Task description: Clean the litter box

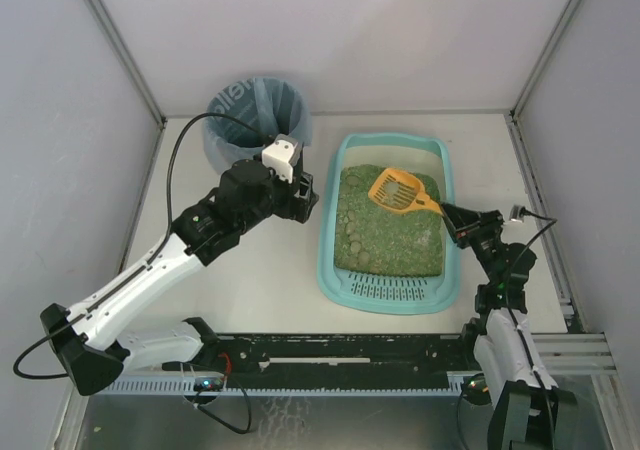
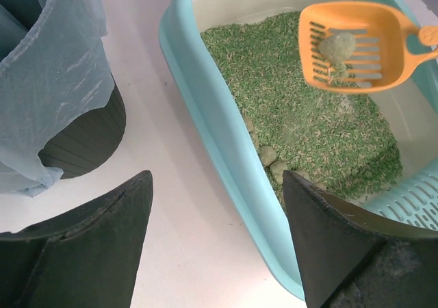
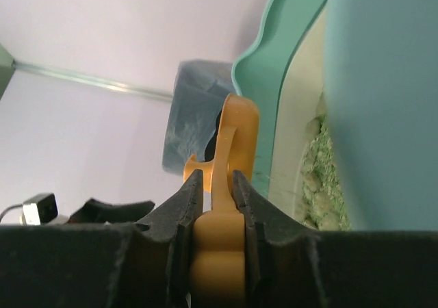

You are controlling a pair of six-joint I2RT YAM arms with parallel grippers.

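The light-teal litter box (image 1: 330, 260) lies right of centre, filled with green litter (image 1: 385, 232), its slotted grille (image 1: 392, 288) at the near end. My right gripper (image 1: 452, 217) is shut on the handle of the orange scoop (image 1: 397, 191), held above the litter near the box's far right. The scoop (image 2: 352, 44) carries a green clump (image 2: 337, 46). In the right wrist view the scoop handle (image 3: 219, 243) sits between the pads. My left gripper (image 1: 306, 198) is open and empty, just left of the box's left wall (image 2: 226, 144). Several clumps (image 2: 268, 156) lie by that wall.
A round black bin lined with a blue bag (image 1: 257, 120) stands at the back, left of the litter box, and shows close in the left wrist view (image 2: 58, 82). White enclosure walls surround the table. A black rail (image 1: 340, 350) runs along the near edge.
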